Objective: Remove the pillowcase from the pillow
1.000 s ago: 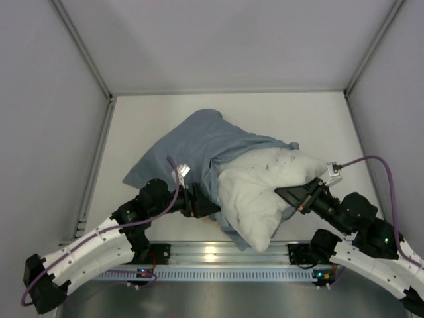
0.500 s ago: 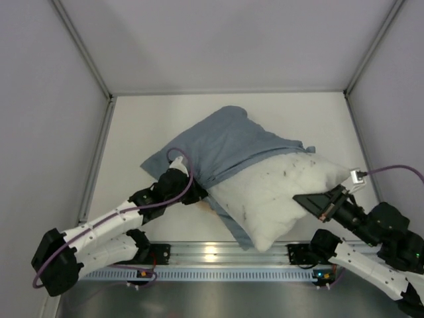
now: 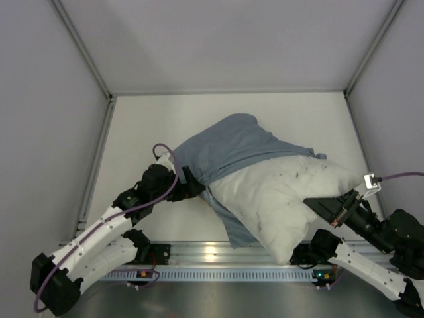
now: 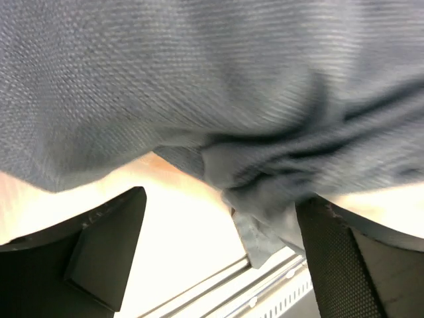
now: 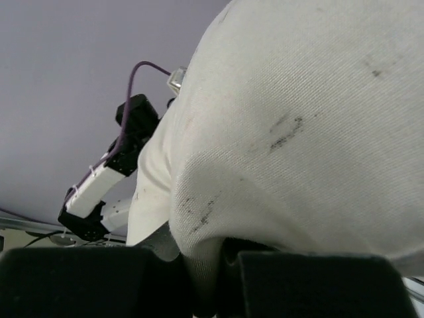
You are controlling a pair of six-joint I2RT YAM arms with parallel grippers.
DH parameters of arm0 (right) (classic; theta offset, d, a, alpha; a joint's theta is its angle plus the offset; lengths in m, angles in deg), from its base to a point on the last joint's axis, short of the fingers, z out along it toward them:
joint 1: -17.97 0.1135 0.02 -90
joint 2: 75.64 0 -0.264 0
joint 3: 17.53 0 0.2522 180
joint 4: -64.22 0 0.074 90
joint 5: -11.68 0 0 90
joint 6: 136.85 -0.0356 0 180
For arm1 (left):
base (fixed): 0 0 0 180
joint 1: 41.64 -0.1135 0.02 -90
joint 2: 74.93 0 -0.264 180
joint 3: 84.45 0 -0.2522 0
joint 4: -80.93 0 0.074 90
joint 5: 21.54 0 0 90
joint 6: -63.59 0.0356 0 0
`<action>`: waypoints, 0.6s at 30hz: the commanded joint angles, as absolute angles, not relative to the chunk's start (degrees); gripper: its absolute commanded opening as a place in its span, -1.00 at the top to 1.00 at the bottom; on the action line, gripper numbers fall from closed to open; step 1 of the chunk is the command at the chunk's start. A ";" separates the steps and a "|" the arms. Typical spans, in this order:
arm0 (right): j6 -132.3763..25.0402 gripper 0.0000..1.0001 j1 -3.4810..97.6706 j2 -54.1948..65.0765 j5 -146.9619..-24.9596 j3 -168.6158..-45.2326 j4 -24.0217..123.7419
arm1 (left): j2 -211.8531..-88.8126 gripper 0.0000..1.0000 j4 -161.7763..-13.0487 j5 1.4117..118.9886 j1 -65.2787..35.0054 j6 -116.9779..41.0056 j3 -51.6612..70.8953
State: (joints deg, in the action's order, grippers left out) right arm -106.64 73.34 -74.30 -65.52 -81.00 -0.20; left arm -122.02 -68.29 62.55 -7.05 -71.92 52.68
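pillow about half out of case | left gripper jaws spread, cloth between | right gripper jaws pinching pillow | remaining: far half likely needs freeing

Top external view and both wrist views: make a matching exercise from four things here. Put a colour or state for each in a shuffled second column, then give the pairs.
Column one
1. pillowcase
2. pillow
3. left gripper
4. right gripper

Column two
A. white with small dark specks
B. fingers wide apart, with grey-blue cloth hanging between them
C. grey-blue and wrinkled, covering the pillow's far left end
D. fingers pinched together on white fabric

Pairs: 1-C, 2-A, 3-B, 4-D
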 commanded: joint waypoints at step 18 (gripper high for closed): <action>-105.39 1.00 73.69 -64.73 -68.48 -67.33 4.75 | -153.74 -0.98 -56.22 47.02 -2.62 -42.50 0.24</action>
